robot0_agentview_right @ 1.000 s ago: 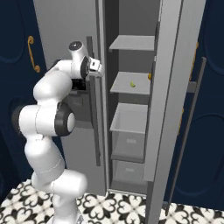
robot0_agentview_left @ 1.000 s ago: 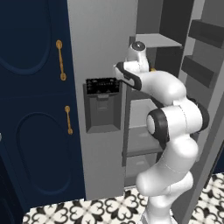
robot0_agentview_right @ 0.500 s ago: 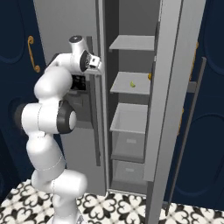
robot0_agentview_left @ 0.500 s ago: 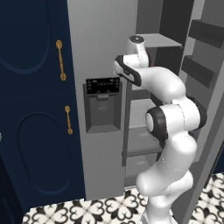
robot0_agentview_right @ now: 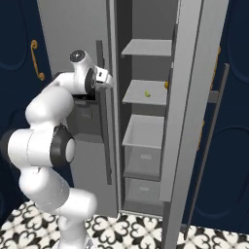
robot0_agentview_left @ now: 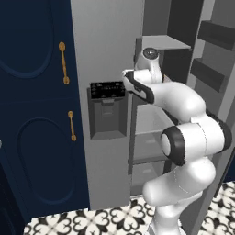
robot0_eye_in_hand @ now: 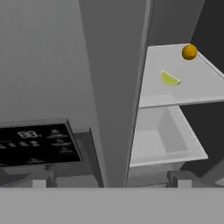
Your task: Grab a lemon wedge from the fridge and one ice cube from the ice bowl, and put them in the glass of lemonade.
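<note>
The fridge stands with its right door swung open and grey shelves showing inside. The lemon wedge, a tiny pale yellow-green crescent, lies on the middle shelf. My gripper hovers in front of the closed left door's inner edge, level with that shelf and well short of the wedge. Its fingertips stand wide apart, open, with nothing between them. The ice bowl and the glass of lemonade are out of view.
A small round orange fruit sits behind the wedge on the same shelf. The dark dispenser panel is just left of my hand. Drawers fill the lower fridge. Navy cabinets with gold handles flank it.
My hand has dipped a little and the elbow has sunk lower. The jaws stay wide. The wedge and the orange fruit have not moved.
</note>
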